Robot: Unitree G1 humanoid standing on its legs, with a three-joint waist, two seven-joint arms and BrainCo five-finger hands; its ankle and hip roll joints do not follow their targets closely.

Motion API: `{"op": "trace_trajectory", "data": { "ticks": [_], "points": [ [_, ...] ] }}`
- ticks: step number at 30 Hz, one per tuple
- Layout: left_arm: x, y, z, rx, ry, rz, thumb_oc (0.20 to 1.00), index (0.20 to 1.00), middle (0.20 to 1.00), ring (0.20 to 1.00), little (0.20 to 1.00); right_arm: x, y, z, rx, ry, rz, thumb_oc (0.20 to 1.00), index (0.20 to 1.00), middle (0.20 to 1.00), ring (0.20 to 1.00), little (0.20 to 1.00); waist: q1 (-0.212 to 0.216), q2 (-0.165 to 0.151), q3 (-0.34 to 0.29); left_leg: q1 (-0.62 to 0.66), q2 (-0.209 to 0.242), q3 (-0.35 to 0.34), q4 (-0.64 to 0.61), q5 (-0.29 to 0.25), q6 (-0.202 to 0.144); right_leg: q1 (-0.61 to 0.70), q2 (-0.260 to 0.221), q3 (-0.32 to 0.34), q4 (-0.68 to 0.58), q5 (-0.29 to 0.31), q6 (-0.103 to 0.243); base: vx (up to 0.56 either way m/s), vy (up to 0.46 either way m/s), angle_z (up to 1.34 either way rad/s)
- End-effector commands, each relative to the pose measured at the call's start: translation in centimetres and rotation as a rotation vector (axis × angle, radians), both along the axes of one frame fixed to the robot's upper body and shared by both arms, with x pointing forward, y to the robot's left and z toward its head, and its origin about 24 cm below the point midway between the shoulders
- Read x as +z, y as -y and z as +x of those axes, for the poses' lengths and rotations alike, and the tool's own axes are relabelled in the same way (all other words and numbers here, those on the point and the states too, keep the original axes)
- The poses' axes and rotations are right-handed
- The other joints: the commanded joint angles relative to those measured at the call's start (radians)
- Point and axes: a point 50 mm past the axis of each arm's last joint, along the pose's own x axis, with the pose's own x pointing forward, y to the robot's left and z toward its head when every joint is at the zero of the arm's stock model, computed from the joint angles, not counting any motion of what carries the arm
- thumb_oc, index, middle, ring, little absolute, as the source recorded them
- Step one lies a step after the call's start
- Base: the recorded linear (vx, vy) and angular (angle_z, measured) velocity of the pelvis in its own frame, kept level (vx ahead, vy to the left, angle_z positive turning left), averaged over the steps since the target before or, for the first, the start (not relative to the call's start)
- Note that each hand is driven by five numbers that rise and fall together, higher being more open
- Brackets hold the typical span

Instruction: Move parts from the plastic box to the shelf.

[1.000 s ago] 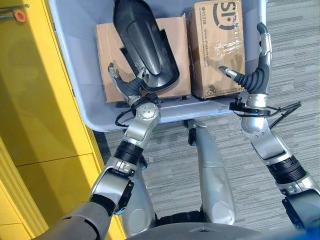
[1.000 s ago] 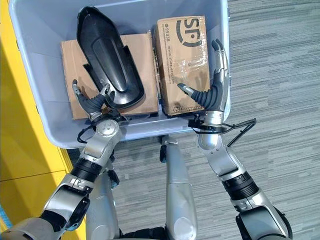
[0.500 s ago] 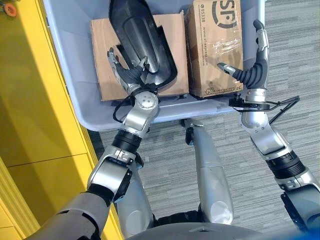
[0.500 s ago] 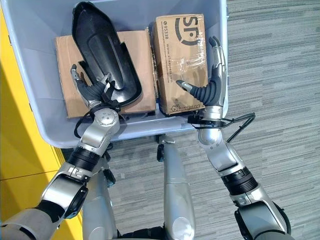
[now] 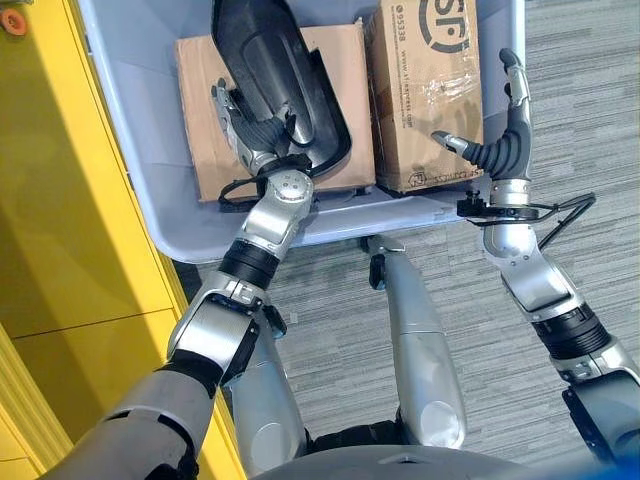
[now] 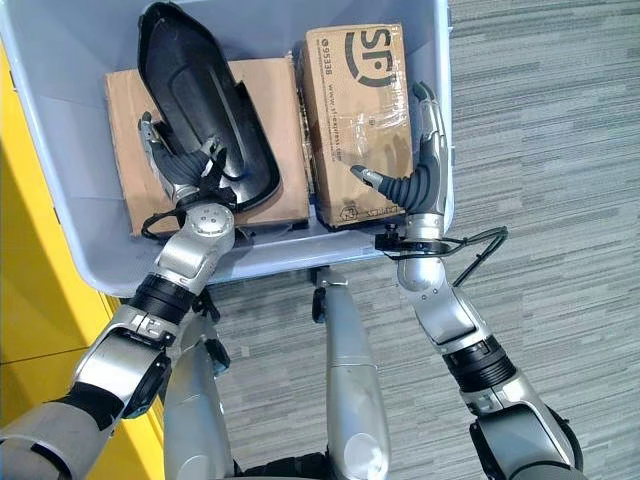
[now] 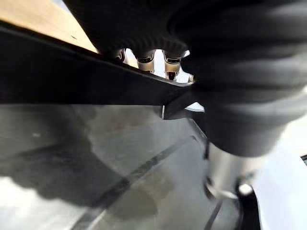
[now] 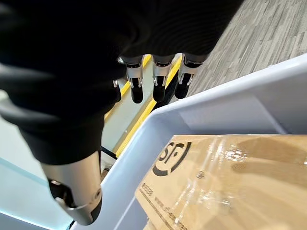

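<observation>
Carpet (image 5: pixel 330 330) is lying nearest, under the plastic box (image 5: pixel 140 180). Just past the box's near wall, the left hand (image 6: pixel 180 172) is reaching with spread fingers onto the black part (image 6: pixel 200 110), which is lying on a flat cardboard box (image 6: pixel 125 150). The right hand (image 6: pixel 415 180) is hovering wide open beside the taped carton (image 6: pixel 360 110), fingers along the box's right wall.

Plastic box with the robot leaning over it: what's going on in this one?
The robot reaches both hands into the plastic box. Its left hand is at the near end of a black moulded part lying on a flat cardboard box; whether it grips is unclear. Its right hand is open beside the taped cardboard box, thumb hovering above it. Nothing is lifted yet.
</observation>
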Motion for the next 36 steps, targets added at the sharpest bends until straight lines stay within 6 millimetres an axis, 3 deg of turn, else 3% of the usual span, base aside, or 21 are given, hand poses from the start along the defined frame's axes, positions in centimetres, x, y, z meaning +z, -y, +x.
{"op": "trace_trajectory", "data": {
  "ticks": [1,12,16,24,29,33,36],
  "points": [
    [-7.2,2.7,0.5,-0.26,-0.346,-0.221,0.2,0.2,0.2,0.2,0.2,1.6,0.5,-0.4,0.001,0.069,0.044,1.0,1.0,1.0,1.0,1.0,-0.05,-0.058,-0.015,-0.113,0.025,0.026,0.123,0.0,-0.043,0.075,0.075,-0.035,-0.05,0.026,0.047,0.0,0.0,0.0],
    [-8.8,3.0,-0.4,-0.148,-0.351,-0.396,0.2,0.2,0.2,0.2,0.2,1.1,0.3,-0.3,-0.018,0.065,0.06,1.0,1.0,1.0,1.0,1.0,-0.044,-0.058,-0.015,-0.109,0.024,0.026,0.113,0.004,-0.044,0.082,0.072,-0.037,-0.063,0.027,0.049,0.0,0.0,0.0],
    [-9.8,3.4,-1.4,-0.07,-0.327,-0.559,0.2,0.2,0.2,0.2,0.2,1.1,0.2,-0.3,-0.034,0.072,0.089,1.0,1.0,1.0,1.0,1.0,-0.032,-0.06,-0.015,-0.111,0.023,0.02,0.105,0.009,-0.046,0.089,0.068,-0.043,-0.074,0.029,0.052,-0.01,-0.034,0.01],
    [-9.8,4.7,-1.8,-0.107,-0.305,-0.547,0.2,0.2,0.2,0.2,0.2,1.0,-0.1,-0.3,-0.043,0.08,0.106,1.0,1.0,1.0,1.0,1.0,-0.022,-0.07,-0.015,-0.111,0.026,0.021,0.087,0.02,-0.048,0.092,0.065,-0.053,-0.092,0.039,0.055,0.0,-0.005,0.0],
    [-8.5,5.4,-1.8,-0.157,-0.233,-0.472,0.2,0.2,0.2,0.2,0.2,0.8,-0.1,-0.4,-0.033,0.081,0.109,1.0,1.0,1.0,1.0,1.0,-0.024,-0.068,-0.015,-0.1,0.026,0.024,0.084,0.021,-0.046,0.102,0.068,-0.051,-0.098,0.041,0.052,-0.01,0.004,0.03],
    [-4.7,5.1,-1.7,-0.22,-0.029,-0.288,0.2,0.2,0.2,0.2,0.2,0.7,0.0,-0.7,-0.003,0.086,0.107,1.0,1.0,1.0,1.0,1.0,-0.027,-0.058,-0.015,-0.051,0.021,0.023,0.081,0.008,-0.04,0.14,0.074,-0.041,-0.099,0.031,0.046,-0.01,0.048,0.0],
    [-1.7,4.0,-2.7,-0.25,0.153,-0.205,0.2,0.2,0.2,0.2,0.2,0.0,0.1,-1.0,0.016,0.079,0.121,1.0,1.0,1.0,1.0,1.0,-0.015,-0.03,-0.015,0.036,0.013,0.02,0.076,-0.001,-0.033,0.211,0.071,-0.034,-0.104,0.013,0.041,-0.03,0.156,-0.01]
  ]
}}
